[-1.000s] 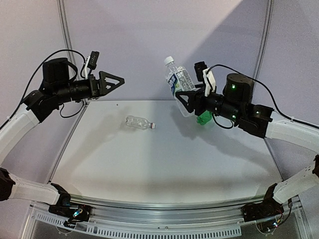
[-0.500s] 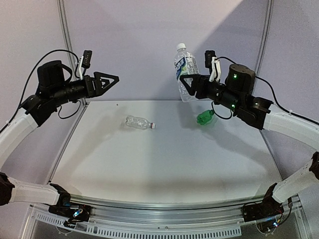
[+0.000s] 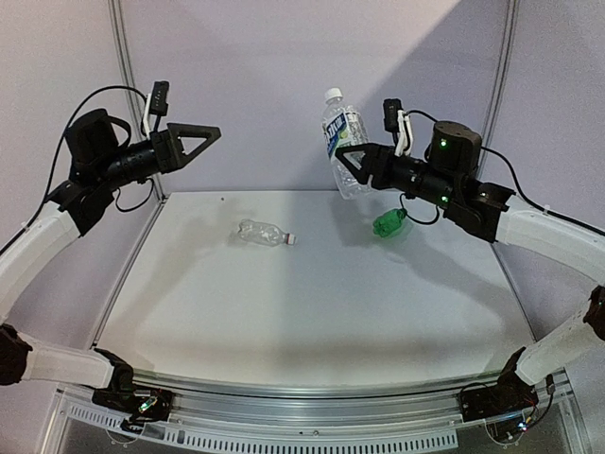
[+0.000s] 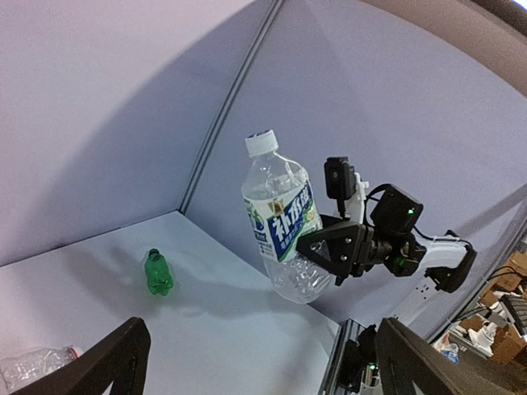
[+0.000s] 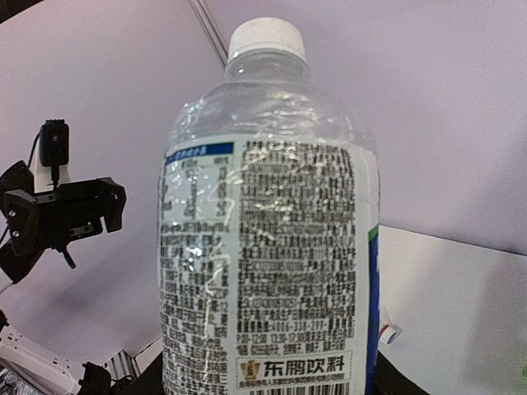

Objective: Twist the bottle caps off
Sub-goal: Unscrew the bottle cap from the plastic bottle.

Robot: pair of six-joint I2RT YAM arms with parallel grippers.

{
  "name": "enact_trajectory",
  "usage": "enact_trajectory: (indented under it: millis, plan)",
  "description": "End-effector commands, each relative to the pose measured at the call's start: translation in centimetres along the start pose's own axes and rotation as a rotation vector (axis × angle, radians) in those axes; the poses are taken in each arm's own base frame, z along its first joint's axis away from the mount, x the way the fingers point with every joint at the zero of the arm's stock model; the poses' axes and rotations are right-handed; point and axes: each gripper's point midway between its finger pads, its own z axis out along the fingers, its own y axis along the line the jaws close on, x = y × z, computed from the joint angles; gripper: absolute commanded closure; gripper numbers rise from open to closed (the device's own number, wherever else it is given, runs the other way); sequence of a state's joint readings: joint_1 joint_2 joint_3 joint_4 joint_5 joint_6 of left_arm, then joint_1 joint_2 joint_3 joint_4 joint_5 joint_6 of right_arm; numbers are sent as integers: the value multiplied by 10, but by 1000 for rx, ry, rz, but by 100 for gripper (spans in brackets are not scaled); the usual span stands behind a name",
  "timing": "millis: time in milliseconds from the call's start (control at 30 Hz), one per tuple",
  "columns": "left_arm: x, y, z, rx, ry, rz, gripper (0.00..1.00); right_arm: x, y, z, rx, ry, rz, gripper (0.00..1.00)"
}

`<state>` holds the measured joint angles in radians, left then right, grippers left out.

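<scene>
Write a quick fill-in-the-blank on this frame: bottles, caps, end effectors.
1. The right end effector holds the labelled bottle off the table, its ____ cap on.
2. The left end effector is ____ and holds nothing.
3. The unlabelled bottle lies on its ____.
4. The green bottle lies nearer the ____ arm.
Missing: white; open; side; right.

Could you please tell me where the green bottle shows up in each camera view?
Top external: green bottle right of centre, near the far edge of the table.
Left wrist: lower left, on the table.
Right wrist: just a sliver at the lower right edge.
Shared landmark: the labelled bottle in the right gripper, seen in all three.
</scene>
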<state>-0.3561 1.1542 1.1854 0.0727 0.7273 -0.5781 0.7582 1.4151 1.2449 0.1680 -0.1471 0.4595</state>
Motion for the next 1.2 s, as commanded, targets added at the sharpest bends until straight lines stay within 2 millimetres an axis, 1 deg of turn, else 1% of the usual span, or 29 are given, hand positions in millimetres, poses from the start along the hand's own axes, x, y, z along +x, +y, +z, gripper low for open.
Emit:
enact_trajectory:
  millis: [0,100,233,333,400,567,700,800,1167]
  plan:
    - [-7,-8,8,111,12,-18,3,-6,31,2,-161,6,-6,96]
    - [-10,-4,16,135,7,-67,3,-5,42,3,-228,21,12,97]
    - [-9,-4,24,215,2,-119,3,3,52,7,-287,46,39,100]
    - [-7,-4,31,274,18,-141,8,14,69,12,-326,98,10,100]
    - [-6,-4,34,301,30,-151,11,25,74,18,-342,132,-9,100]
    - [-2,-2,38,314,43,-159,15,38,86,25,-379,171,-23,100]
    - [-3,-3,42,325,35,-155,20,53,91,32,-395,219,-39,100]
    - [-2,-5,46,333,35,-148,24,59,93,34,-403,231,-38,100]
    - [3,-7,61,352,45,-154,30,71,101,38,-417,268,-35,100]
